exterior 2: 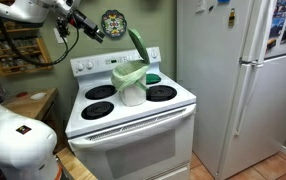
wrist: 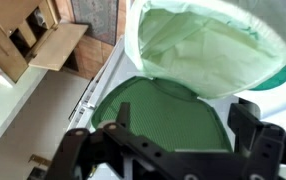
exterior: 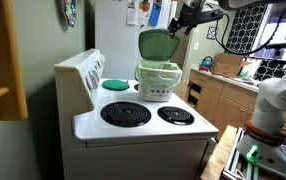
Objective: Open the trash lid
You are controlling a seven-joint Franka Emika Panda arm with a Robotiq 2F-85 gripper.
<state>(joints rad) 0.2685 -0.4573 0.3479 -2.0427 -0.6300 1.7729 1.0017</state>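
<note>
- We see the trash lid [exterior: 155,43] tipped up, standing at the back rim of the trash [exterior: 159,82], with the liner exposed.
- The gripper [wrist: 169,140] is above the trash and faces the lid's underside, which is just ahead of it.
- Its jaws are spread wide and grasp nothing.

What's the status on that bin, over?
Fingers open, empty, off the lid. Trash lid standing up, trash open, liner showing. Teal disc on the stove beside it, not in the way.

White stove [exterior: 133,150], refrigerator [exterior 2: 233,90], teal disc [exterior: 115,84]
</note>
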